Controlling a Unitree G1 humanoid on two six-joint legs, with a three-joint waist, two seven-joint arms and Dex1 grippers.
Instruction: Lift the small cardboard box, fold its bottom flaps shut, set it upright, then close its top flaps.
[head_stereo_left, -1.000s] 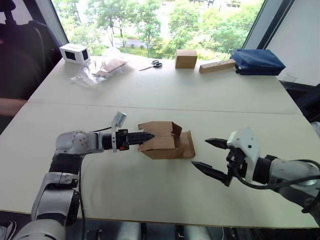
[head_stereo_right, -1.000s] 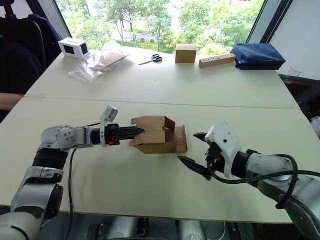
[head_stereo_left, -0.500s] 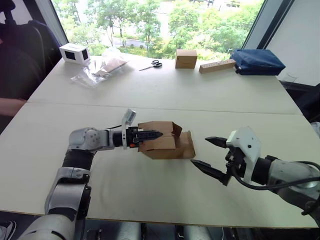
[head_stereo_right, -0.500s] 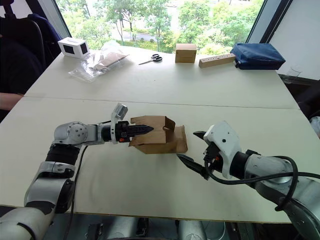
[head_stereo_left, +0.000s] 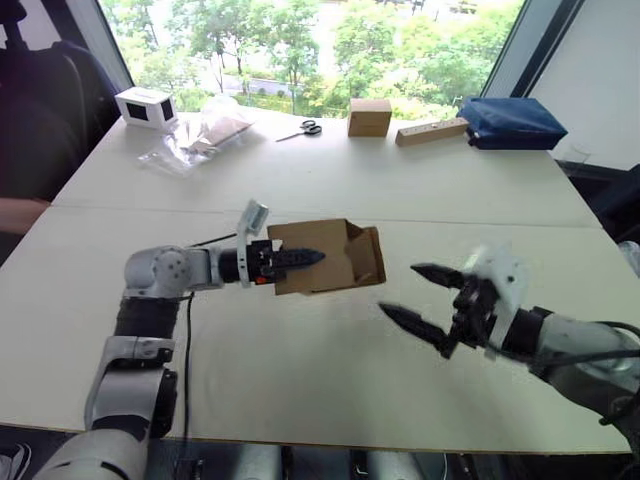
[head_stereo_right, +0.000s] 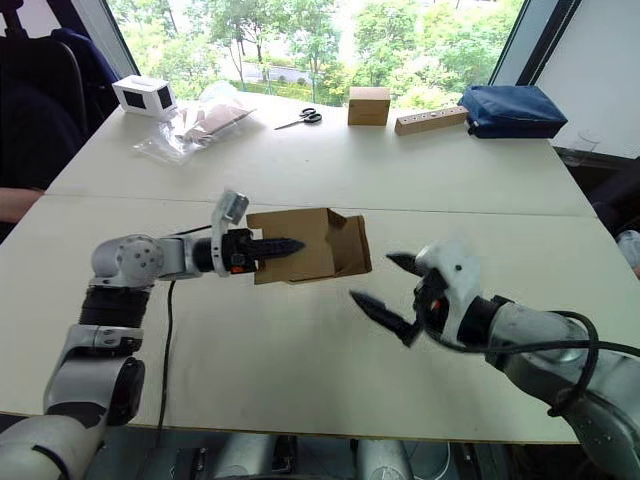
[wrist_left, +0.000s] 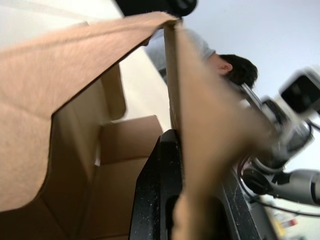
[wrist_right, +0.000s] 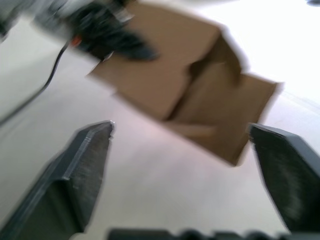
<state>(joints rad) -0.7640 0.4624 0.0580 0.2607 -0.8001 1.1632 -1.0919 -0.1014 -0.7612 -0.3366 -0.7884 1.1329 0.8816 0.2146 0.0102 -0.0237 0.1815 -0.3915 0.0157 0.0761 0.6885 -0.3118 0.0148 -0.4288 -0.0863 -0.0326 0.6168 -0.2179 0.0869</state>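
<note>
Lifted now off the counter (head_stereo_left: 300, 380), the small cardboard box (head_stereo_left: 320, 262) hangs in air.
Left gripper (head_stereo_left: 305, 257) fingers grip its wall; right gripper (head_stereo_left: 420, 295) fingers stay wide open nearby.

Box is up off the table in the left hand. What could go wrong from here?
1. The left hand pinches only one wall of the small cardboard box, so the box may twist or slip when pushed.
2. Its flaps hang open toward the open right hand, whose fingers could snag a flap edge instead of folding it.
</note>
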